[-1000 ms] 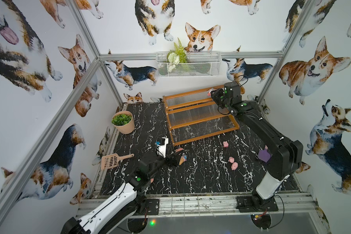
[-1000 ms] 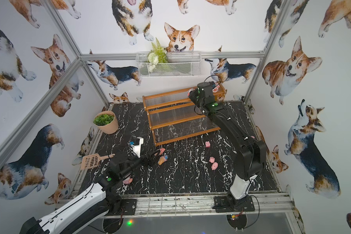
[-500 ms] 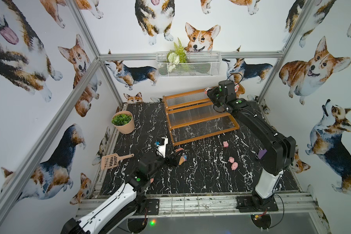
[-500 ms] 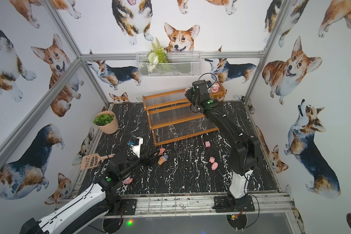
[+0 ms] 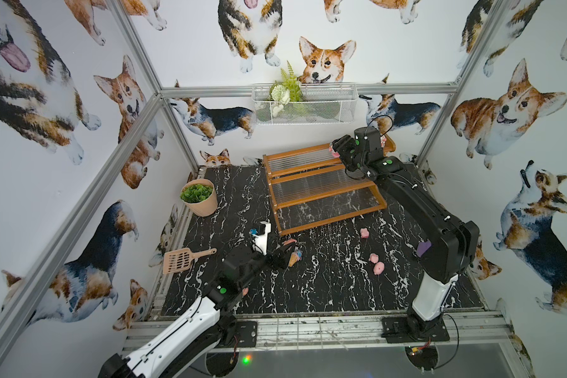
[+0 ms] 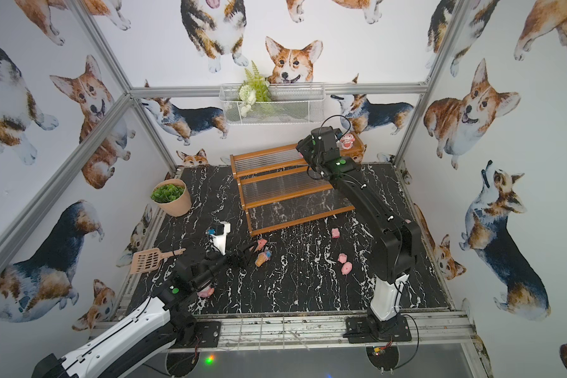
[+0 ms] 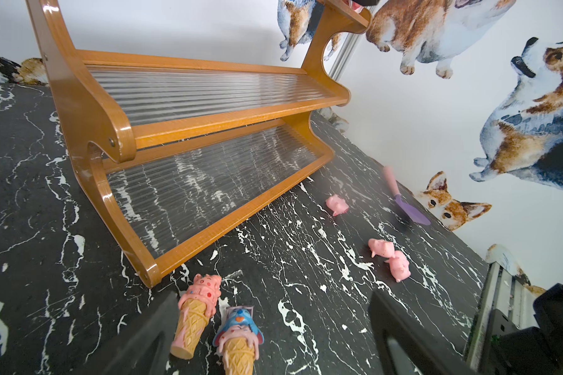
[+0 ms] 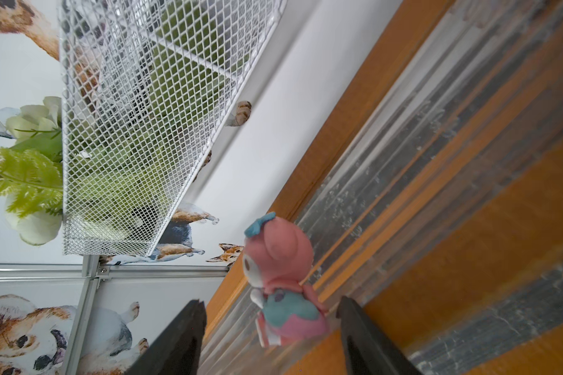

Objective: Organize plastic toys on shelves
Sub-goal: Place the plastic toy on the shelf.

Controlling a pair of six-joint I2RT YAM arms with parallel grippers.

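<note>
The shelves [image 5: 321, 193] [image 6: 292, 196] [image 7: 189, 97] stand at the back of the table. My right gripper [image 5: 336, 151] [image 8: 270, 302] is open at the top tier [image 8: 468, 162]. A pink-and-white doll [image 8: 283, 282] stands between its jaws with a gap on each side. A second doll [image 6: 347, 141] stands at the right end of that tier. A third doll [image 6: 206, 291] lies under my left arm. My left gripper [image 5: 283, 256] [image 7: 273, 337] is open, low over two ice-cream cones [image 7: 197, 316] [image 7: 239, 341]. Three pink pigs [image 5: 364, 232] [image 5: 373, 258] [image 5: 379, 269] lie on the table to the right.
A beige scoop [image 5: 180, 260] and a potted plant [image 5: 198, 196] are at the left of the table. A white camera mount with a blue part [image 5: 261, 237] sits on my left arm. A purple scoop [image 7: 410, 207] lies by the right wall. A wire basket [image 5: 303, 104] hangs above the shelves.
My right gripper has shifted a little left along the top tier and opened its jaws, letting go of the doll. The left arm has not moved.
</note>
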